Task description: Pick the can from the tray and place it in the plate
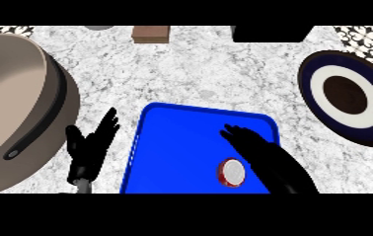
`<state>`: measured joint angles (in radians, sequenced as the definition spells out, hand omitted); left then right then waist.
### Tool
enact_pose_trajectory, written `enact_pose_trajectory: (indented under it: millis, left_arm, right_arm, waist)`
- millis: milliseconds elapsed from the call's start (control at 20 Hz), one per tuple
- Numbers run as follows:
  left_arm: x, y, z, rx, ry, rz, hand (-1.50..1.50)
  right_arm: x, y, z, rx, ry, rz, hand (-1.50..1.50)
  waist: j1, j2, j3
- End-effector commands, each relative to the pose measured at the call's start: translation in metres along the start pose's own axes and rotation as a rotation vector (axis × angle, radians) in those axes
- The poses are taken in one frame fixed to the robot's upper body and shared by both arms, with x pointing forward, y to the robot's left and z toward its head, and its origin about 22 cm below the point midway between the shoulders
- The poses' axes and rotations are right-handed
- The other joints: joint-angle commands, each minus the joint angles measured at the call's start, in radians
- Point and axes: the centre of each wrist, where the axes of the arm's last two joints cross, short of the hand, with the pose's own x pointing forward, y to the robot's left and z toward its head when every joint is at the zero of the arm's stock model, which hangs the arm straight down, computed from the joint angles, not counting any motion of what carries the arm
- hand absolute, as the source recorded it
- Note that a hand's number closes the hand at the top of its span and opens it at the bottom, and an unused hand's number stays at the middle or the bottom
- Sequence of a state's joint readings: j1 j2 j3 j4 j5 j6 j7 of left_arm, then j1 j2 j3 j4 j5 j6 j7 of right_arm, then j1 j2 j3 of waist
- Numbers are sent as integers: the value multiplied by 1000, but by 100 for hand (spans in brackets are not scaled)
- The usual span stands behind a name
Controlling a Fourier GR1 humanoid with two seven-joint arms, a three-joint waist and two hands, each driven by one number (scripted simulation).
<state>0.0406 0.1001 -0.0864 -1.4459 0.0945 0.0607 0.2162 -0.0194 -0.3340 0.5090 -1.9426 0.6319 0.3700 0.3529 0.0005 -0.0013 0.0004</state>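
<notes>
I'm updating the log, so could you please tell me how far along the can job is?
Nothing looks finished: the can stands on the blue tray, near its front. In hand: the right hand is over the tray beside the can, fingers straight, not closed on it. The left hand rests open left of the tray. Left: grasp the can, lift it, and set it on the plate at far right.

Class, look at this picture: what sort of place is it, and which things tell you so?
Probably a kitchen counter: a speckled stone-like top, a large pan at the left, and a dark-rimmed plate at the right.
</notes>
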Motion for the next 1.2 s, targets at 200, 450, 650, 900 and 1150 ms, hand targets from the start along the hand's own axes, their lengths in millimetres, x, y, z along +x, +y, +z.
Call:
enact_pose_trajectory:
  millis: [200, 450, 650, 900, 1150]
  left_arm:
    - [0, 6, 4, -2, -7, -6, 0]
    - [8, -7, -8, -12, 18, -1, 0]
    - [6, 15, -1, 4, -3, -6, 0]
    - [0, 0, -5, -16, 7, -6, 0]
    - [10, 9, 6, -3, 2, -3, 0]
  right_arm:
    - [-9, 14, -14, -7, 66, 53, -150]
    - [8, 34, -44, 20, 56, 66, -150]
    - [8, 43, -45, 50, 65, 98, -150]
    - [0, 51, -50, 118, -5, 203, 150]
    - [-21, 45, -37, 49, -12, 224, 150]
  waist:
    - [0, 1, 0]
    - [1, 1, 0]
    - [1, 1, 0]
    - [2, 1, 0]
    - [0, 0, 0]
